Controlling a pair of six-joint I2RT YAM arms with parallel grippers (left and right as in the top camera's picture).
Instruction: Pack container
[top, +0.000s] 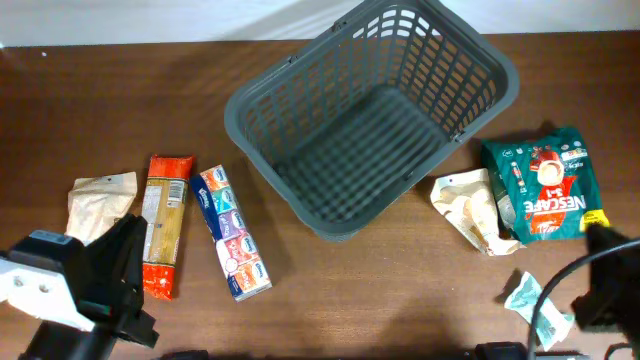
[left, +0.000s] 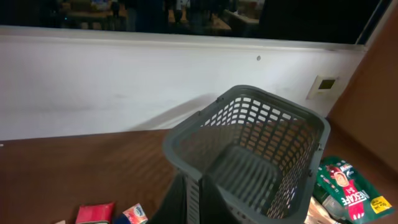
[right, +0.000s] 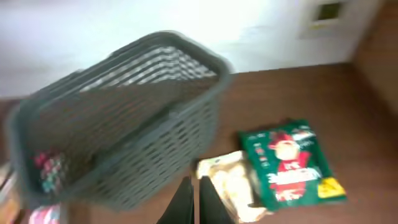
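The grey basket (top: 290, 120) sits empty in the middle of the desk (top: 400, 300). Our right jaws look closed; our left jaws are closed too. Closed jaws may just push the Nescafe bag (top: 545, 185) away.

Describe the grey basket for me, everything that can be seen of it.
The basket is dark grey and looks like plastic. It is rectangular with rounded corners, a solid rim, slotted lattice walls and a slotted floor. It stands upright, mouth up, turned diagonally on the brown table, near the table's far edge. Nothing lies inside it. A beige pouch lies close to one corner; whether they touch is unclear.
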